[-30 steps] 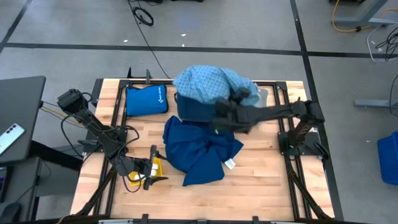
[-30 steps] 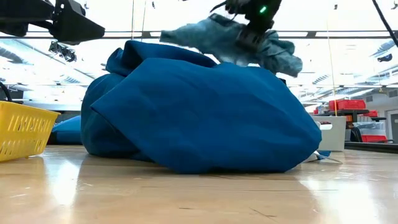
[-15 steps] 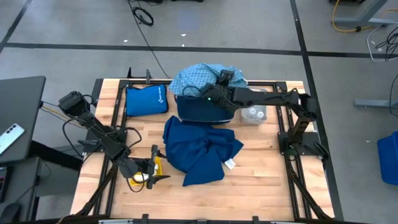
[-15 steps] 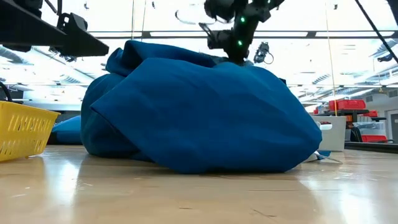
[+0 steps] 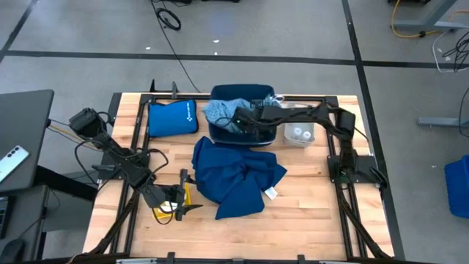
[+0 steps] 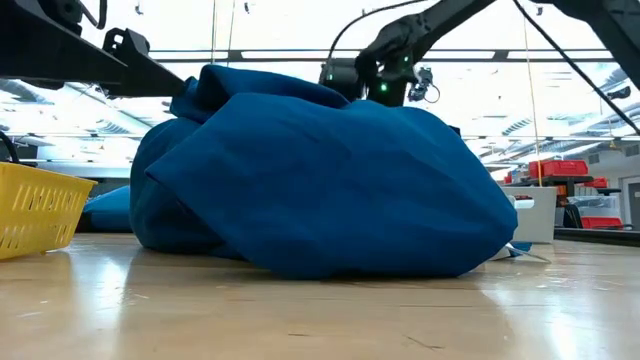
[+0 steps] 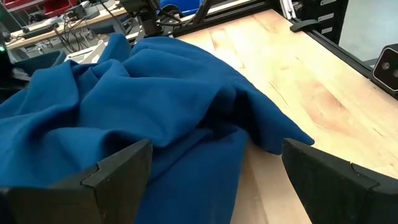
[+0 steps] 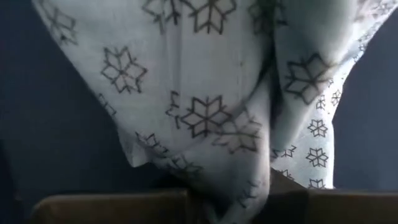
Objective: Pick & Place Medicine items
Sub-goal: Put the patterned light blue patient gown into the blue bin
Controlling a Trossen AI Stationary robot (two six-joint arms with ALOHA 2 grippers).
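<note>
Right gripper [image 5: 238, 121] sits over the dark blue bin [image 5: 223, 132] at the far middle of the table, fingers closed on the pale patterned cloth [image 5: 222, 110] — in the right wrist view the snowflake-print fabric [image 8: 205, 99] hangs directly ahead against the bin's dark inside. Left gripper [image 5: 178, 202] hovers at the near left beside the yellow tray [image 5: 163, 214], fingers [image 7: 118, 171] spread wide, holding nothing, facing the dark blue cloth [image 5: 238, 176] heaped mid-table. Medicine items: small round whitish bottles [image 5: 298, 133] sit in a clear container just right of the bin; others cannot be made out. Flat blue pouch [image 5: 172, 117] lies at the far left. Low view — the dark blue cloth fills most of the frame, tray at left edge.
</note>
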